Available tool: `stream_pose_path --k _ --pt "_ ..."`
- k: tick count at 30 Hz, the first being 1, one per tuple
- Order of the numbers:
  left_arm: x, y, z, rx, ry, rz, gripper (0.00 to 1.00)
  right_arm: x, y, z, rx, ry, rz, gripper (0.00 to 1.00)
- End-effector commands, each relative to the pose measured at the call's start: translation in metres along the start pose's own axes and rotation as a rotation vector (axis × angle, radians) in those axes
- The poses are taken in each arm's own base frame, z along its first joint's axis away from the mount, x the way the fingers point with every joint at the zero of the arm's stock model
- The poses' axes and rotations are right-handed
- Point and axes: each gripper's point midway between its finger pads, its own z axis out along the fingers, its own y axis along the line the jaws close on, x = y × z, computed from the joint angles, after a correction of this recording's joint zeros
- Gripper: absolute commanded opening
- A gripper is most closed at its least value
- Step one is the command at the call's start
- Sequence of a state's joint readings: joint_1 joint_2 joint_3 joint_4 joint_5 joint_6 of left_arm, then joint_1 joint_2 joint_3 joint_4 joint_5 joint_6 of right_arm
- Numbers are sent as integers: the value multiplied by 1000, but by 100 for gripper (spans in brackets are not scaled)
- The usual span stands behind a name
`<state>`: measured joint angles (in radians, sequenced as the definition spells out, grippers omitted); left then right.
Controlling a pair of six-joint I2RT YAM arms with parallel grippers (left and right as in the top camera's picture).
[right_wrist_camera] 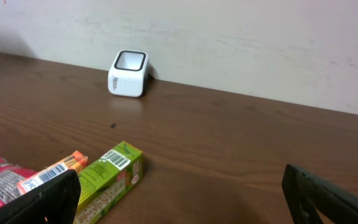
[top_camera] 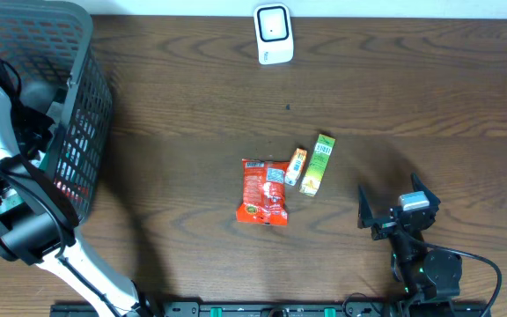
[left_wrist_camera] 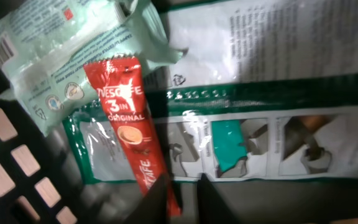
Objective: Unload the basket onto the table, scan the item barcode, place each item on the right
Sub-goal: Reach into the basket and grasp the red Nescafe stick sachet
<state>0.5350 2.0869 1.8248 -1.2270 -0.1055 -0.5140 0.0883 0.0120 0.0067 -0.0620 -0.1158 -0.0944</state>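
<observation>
Brown table point(top_camera: 192, 88) bears three items point(top_camera: 264, 191), one scanner point(top_camera: 274, 33).

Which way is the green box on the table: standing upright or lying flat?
Lying flat: green box rests on a long face, barcode facing up.

Left arm point(top_camera: 7, 202): white links bent, wrist angled down; the tool itself is hidden from overhead.
Left tool point(left_wrist_camera: 182, 186): fingers nearly together, lower end of a red sachet point(left_wrist_camera: 126, 124) below them.
Right arm point(top_camera: 429, 269): folded close behind its tool.
Right tool point(top_camera: 387, 189): jaws spread wide, nothing between them.
</observation>
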Motion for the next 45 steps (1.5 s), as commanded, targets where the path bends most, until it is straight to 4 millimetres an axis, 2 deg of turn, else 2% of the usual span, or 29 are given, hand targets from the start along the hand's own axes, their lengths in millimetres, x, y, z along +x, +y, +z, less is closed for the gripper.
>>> stream_pose_path --k 1,5,8,11,13,15,18,20,23,28,32,36,45 --pt "4 10 -7 -18 -14 -12 8 0 1 0 -6 -2 11 99" --pt "3 13 -19 3 -56 -20 8 0 1 0 -6 -2 11 99" --pt "4 17 -35 36 -109 -37 8 0 1 0 -6 -2 11 99" --pt "7 30 -50 41 -177 -89 8 0 1 0 -6 -2 11 99" --pt "8 39 -52 30 -228 -131 13 0 1 0 -6 -2 11 99" --pt "10 44 -46 31 -256 -148 24 0 1 0 -6 -2 11 99" --pt "11 47 -25 28 -256 -158 45 0 1 0 -6 -2 11 99" --pt "8 49 -10 22 -261 -169 52 0 1 0 -6 -2 11 99" --pt "-1 57 10 17 -263 -207 54 0 1 0 -6 -2 11 99" --pt "-5 68 27 -5 -231 -248 54 0 1 0 -6 -2 11 99" --pt "-3 52 44 49 -174 -233 53 0 1 0 -6 -2 11 99" --pt "-4 34 55 118 -147 -143 53 0 1 0 -6 -2 11 99" --pt "-1 33 60 115 -130 -131 53 0 1 0 -6 -2 11 99"
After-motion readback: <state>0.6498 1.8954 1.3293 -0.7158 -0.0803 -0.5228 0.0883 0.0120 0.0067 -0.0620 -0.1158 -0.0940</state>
